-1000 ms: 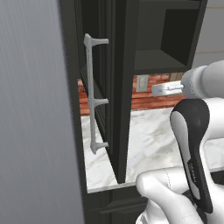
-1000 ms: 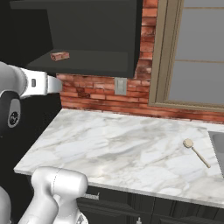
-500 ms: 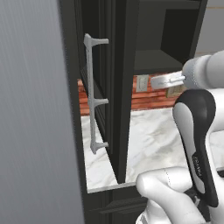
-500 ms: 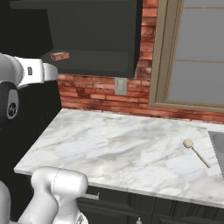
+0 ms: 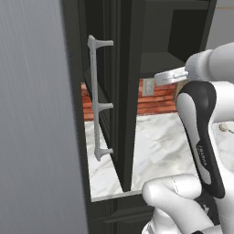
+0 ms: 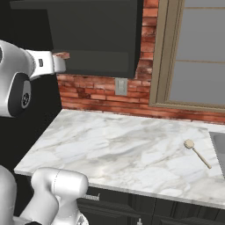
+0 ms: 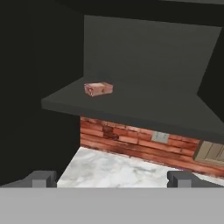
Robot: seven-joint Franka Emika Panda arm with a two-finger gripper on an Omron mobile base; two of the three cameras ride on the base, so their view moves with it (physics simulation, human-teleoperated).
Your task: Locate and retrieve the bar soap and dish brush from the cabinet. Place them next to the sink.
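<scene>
Matt black, veined marble, rough brick — that's what faces you.
Your cabinet (image 7: 144,65) is flat matt black; the bar soap (image 7: 98,89) looks mottled reddish and dull; the counter (image 6: 118,149) is smooth polished marble, the wall (image 6: 101,94) coarse brick — the door handle (image 5: 98,98) brushed grey metal.

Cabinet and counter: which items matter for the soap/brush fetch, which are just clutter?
Job:
- cabinet, open
- bar soap on its bottom shelf
- dish brush on the counter
- sink edge
- gripper, open, short of the soap

Clutter:
- wall outlet
- window
</scene>
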